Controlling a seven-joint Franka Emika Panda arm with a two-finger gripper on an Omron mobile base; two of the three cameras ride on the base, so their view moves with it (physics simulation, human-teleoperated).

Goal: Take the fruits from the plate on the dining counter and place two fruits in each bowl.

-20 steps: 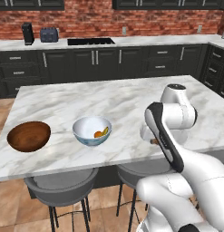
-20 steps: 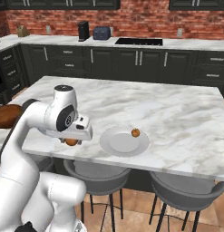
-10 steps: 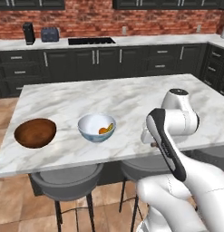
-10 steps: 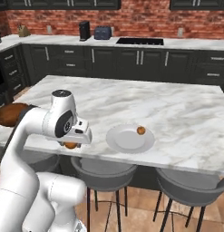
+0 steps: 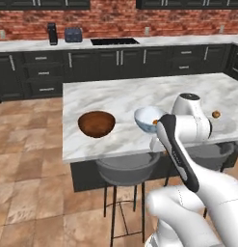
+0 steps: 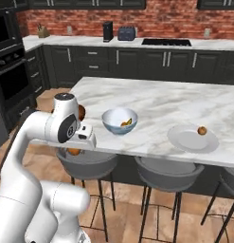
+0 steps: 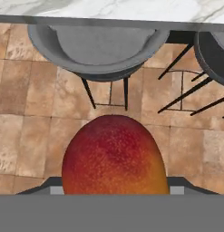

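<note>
the gripper (image 7: 114,192) clamps a red-orange fruit (image 7: 114,156) beside the bench (image 6: 156,107), over floor; a slip drops it there.

- A red brick wall (image 5: 115,21) runs across the top of the frame.
- Dark cabinets (image 6: 137,64) stand beneath a light countertop (image 5: 38,45).
- A black cooktop (image 5: 114,41) is set into it.
- Terracotta floor tiles (image 5: 29,159) fill the lower left.
- Grey stools (image 6: 168,173) sit along the near edge.
</note>
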